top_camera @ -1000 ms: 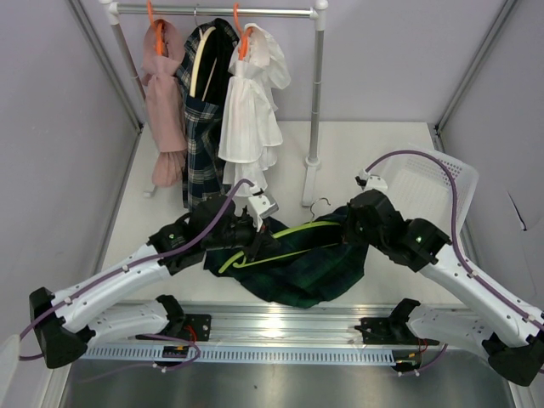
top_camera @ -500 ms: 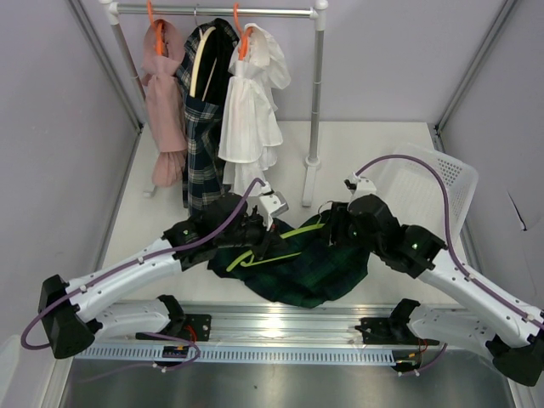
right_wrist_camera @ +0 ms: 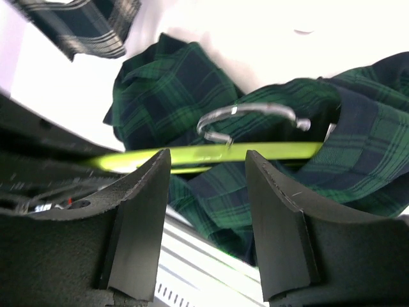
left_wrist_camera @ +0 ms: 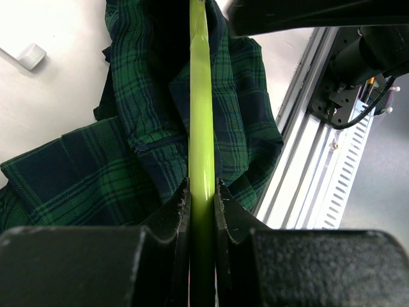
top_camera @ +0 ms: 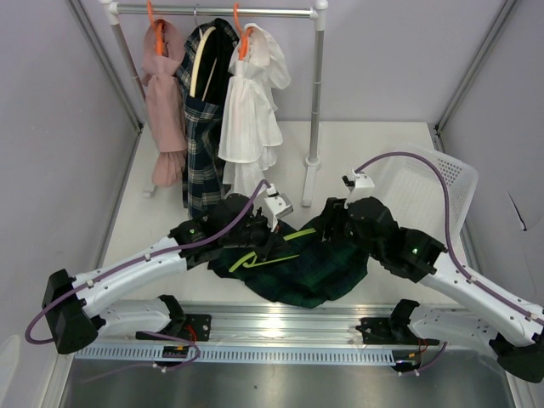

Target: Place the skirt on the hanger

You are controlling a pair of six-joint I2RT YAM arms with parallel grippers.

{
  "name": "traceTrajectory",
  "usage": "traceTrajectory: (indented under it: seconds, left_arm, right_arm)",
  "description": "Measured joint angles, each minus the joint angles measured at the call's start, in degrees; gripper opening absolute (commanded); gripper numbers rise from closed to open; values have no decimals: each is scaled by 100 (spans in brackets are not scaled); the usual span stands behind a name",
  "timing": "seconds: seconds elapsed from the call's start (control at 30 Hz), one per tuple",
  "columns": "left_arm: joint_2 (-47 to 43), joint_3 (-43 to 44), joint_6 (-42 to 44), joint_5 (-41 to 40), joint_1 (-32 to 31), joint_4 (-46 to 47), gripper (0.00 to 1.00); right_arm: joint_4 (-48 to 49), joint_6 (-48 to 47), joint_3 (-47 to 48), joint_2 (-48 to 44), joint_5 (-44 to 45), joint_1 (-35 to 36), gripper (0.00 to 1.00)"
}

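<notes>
The skirt (top_camera: 302,270) is being borne at the near middle of the table (top_camera: 382,140), between the two arms. The hanger (top_camera: 253,257) is being carried across its top, gripped at its left part by the left gripper (left_wrist_camera: 202,192) and flanked at its right end by the right gripper (right_wrist_camera: 208,157). Behind them, three garments (top_camera: 204,127) are being held on the rail (top_camera: 221,11) at the far left, and the basket (top_camera: 433,183) is being supported at the right edge.

White table (top_camera: 382,136), inspected from above: dark green tartan skirt (top_camera: 314,268) lies bunched on it, centre, near the front edge. Clothes rack (top_camera: 316,102) stands on its feet at the rear. White mesh basket (top_camera: 425,183) sits at the right side
</notes>
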Motion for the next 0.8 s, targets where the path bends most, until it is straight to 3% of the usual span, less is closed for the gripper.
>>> traceTrajectory:
  seconds: [0.5, 0.6, 0.8]
  left_arm:
    - [44, 26, 0, -72, -74, 2, 0]
    - [94, 33, 2, -85, -92, -2, 0]
    - [120, 57, 2, -101, -127, -4, 0]
  right_arm:
    - [533, 57, -586, 238, 686, 170, 41]
    - [656, 68, -688, 232, 798, 221, 35]
    - [909, 70, -835, 214, 1014, 308, 10]
